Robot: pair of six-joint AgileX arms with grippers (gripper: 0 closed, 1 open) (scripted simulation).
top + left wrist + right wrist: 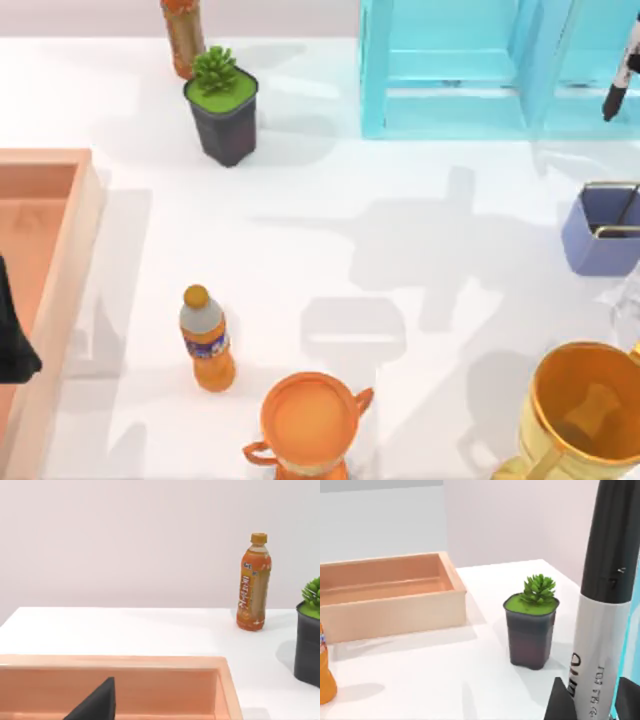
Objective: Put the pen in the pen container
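At the top view's far right edge, the pen (621,72) hangs nearly upright before the turquoise shelf unit (455,70), above the periwinkle pen container (600,232) on the tabletop (330,220). Close up, the right end effector (594,702) grips its grey barrel — black fingers on both sides. The left end effector (95,705) sits over the wooden tray (150,662); whether it is wide or narrow I cannot tell.

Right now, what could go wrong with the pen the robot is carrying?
The pen hangs at the top view's right edge, in front of the blue shelf, so it might bump the shelf as it moves. The pen container has a small opening and sits near the golden trophy cup, so a slightly off drop could miss or land in the wrong cup.
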